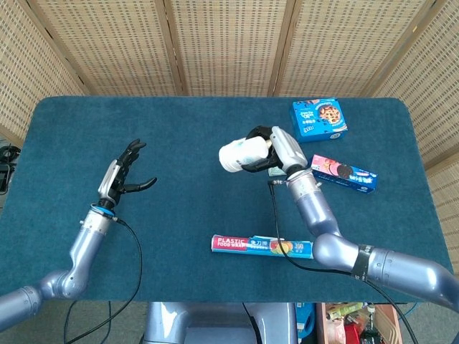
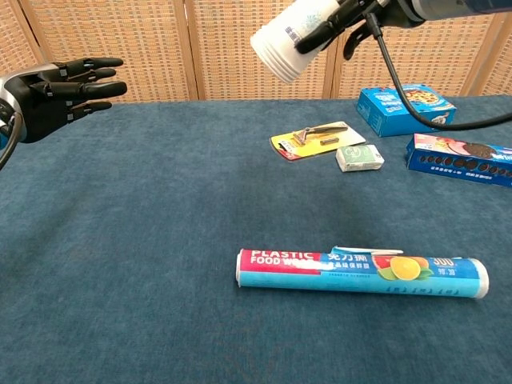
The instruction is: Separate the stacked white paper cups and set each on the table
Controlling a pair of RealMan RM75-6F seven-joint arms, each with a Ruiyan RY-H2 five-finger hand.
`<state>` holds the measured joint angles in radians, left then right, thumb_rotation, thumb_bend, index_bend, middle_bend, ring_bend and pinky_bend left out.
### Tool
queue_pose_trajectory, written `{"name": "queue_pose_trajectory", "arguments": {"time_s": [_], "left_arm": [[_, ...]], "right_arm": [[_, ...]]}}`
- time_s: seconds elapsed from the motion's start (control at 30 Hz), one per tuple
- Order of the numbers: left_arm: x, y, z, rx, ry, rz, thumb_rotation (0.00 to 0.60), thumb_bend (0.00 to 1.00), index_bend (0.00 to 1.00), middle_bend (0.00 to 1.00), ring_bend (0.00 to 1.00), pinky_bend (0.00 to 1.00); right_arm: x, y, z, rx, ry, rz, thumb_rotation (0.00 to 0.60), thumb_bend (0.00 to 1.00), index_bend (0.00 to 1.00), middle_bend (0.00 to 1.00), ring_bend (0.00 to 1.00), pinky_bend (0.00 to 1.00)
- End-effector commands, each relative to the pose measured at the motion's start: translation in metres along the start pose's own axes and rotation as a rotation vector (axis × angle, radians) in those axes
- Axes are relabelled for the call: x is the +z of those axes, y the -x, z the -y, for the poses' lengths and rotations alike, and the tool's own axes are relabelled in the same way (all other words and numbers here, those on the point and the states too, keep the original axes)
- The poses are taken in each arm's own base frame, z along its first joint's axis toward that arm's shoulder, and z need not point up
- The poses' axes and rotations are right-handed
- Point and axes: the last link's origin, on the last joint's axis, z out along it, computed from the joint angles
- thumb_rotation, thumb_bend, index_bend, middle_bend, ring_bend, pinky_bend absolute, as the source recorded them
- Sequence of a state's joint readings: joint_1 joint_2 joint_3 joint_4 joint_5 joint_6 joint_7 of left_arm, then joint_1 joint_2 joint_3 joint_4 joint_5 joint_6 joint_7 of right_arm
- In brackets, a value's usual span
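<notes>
A stack of white paper cups (image 1: 240, 155) (image 2: 290, 42) is held well above the blue table, tilted with its rim toward the left. My right hand (image 1: 271, 149) (image 2: 352, 12) grips the stack near its base end. At the left my left hand (image 1: 126, 169) (image 2: 60, 90) hovers over the table with fingers spread and nothing in it, a wide stretch of table between it and the cups.
A roll of plastic food wrap (image 1: 262, 246) (image 2: 362, 272) lies near the table's front edge. A blue cookie box (image 1: 319, 120) (image 2: 405, 108), a long biscuit box (image 1: 345, 173) (image 2: 462, 159), a razor card (image 2: 313, 139) and a small green pack (image 2: 359, 157) sit at the right.
</notes>
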<state>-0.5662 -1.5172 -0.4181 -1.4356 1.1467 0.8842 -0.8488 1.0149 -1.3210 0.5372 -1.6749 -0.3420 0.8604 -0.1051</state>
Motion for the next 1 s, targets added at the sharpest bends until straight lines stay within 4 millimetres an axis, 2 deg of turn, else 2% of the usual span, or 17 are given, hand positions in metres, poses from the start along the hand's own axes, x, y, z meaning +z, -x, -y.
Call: {"name": "queue_pose_trajectory", "arguments": {"time_s": [0.03, 0.33, 0.53, 1.0], "left_arm": [[0.004, 0.004, -0.001, -0.008, 0.003, 0.007, 0.600, 0.21, 0.19, 0.00, 0.00, 0.00], [0.020, 0.038, -0.005, -0.077, 0.034, 0.030, 0.600, 0.21, 0.27, 0.00, 0.00, 0.00], [0.020, 0.062, -0.011, -0.124, 0.061, 0.071, 0.600, 0.21, 0.27, 0.00, 0.00, 0.00], [0.020, 0.089, -0.020, -0.227, 0.103, 0.083, 0.600, 0.21, 0.41, 0.00, 0.00, 0.00]], "right_arm": [[-0.001, 0.003, 0.009, 0.150, 0.007, 0.056, 0.600, 0.24, 0.66, 0.55, 0.41, 0.66], [0.001, 0.014, 0.016, 0.174, 0.001, 0.106, 0.600, 0.24, 0.66, 0.55, 0.41, 0.66], [0.002, 0.019, 0.016, 0.170, 0.005, 0.116, 0.600, 0.24, 0.66, 0.55, 0.41, 0.66], [0.004, 0.024, 0.013, 0.146, 0.009, 0.116, 0.600, 0.24, 0.66, 0.55, 0.41, 0.66]]}}
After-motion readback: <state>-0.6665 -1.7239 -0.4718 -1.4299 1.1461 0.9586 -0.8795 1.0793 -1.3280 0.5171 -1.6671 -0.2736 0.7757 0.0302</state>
